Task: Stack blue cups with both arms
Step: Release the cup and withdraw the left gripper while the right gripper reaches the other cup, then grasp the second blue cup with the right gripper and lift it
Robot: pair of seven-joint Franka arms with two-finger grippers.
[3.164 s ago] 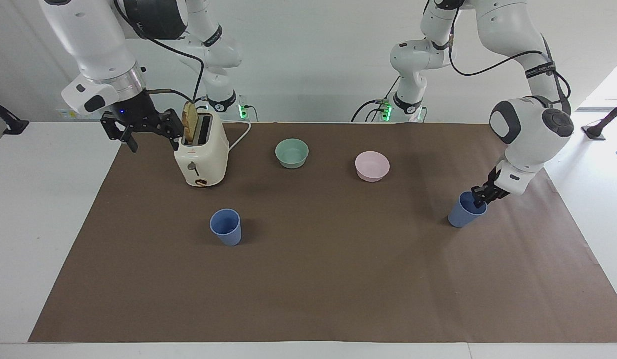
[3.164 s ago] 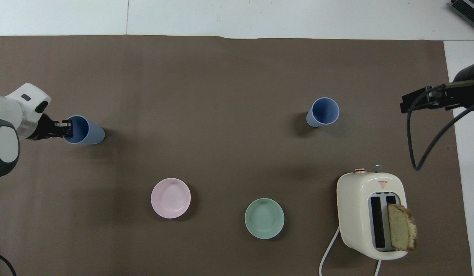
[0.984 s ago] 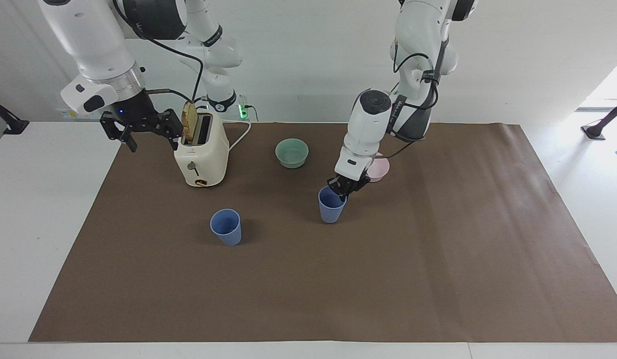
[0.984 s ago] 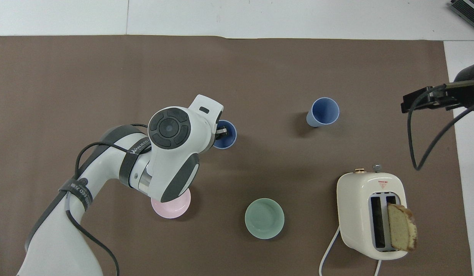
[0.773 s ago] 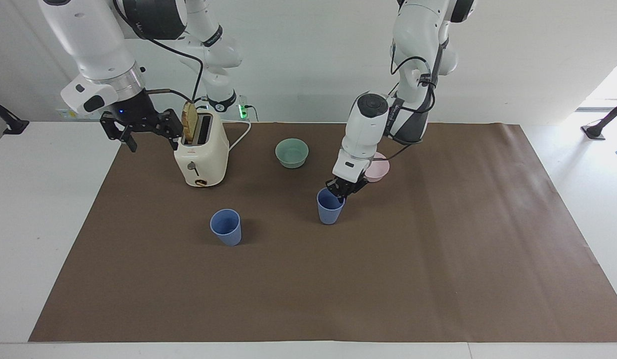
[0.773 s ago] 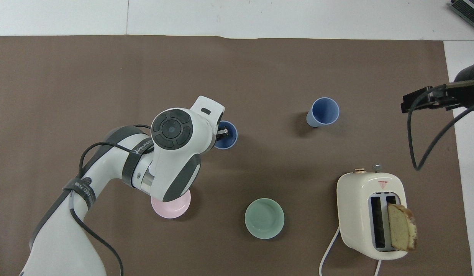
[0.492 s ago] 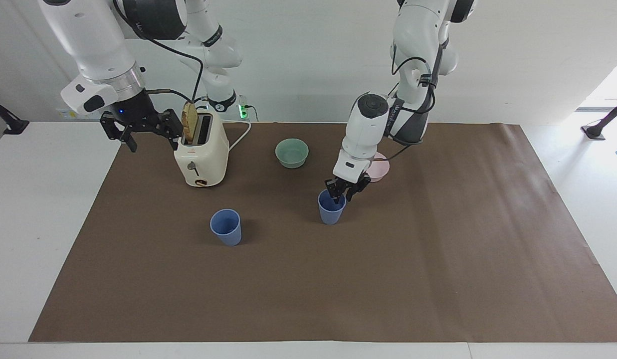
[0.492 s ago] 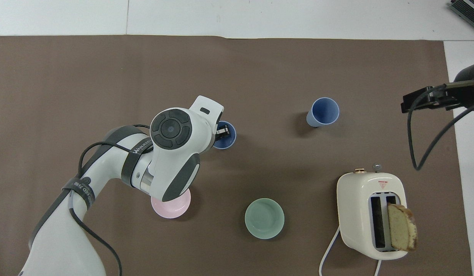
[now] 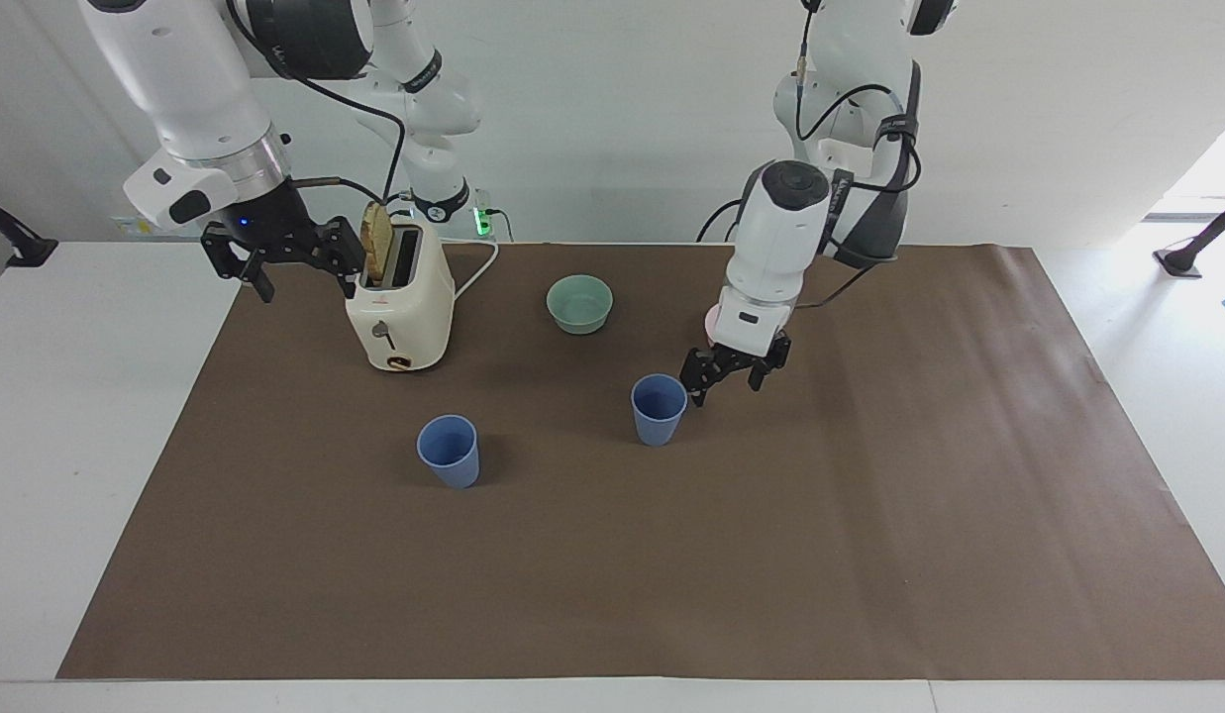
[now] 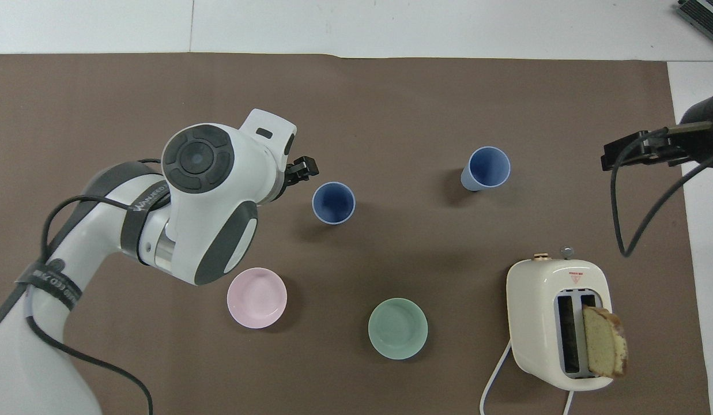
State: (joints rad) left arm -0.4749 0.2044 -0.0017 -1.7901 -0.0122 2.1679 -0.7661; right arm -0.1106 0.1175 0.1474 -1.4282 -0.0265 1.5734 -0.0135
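Observation:
Two blue cups stand upright on the brown mat. One cup (image 9: 659,409) (image 10: 333,203) is in the middle; the other cup (image 9: 450,451) (image 10: 486,168) is toward the right arm's end. My left gripper (image 9: 731,374) (image 10: 303,168) is open and empty, well above the mat just beside the middle cup on the side toward the left arm's end, not touching it. My right gripper (image 9: 303,279) (image 10: 624,155) is open and empty. It waits in the air beside the toaster at the right arm's end.
A cream toaster (image 9: 402,312) (image 10: 555,323) holding a bread slice stands nearer to the robots than the cups. A pale green bowl (image 9: 579,303) (image 10: 398,328) and a pink bowl (image 10: 256,297) also sit nearer to the robots. In the facing view the left arm mostly hides the pink bowl.
The left gripper carried a blue cup from the left arm's end to the middle, set it down, opened, and drew off to the cup's side. The right arm has not moved.

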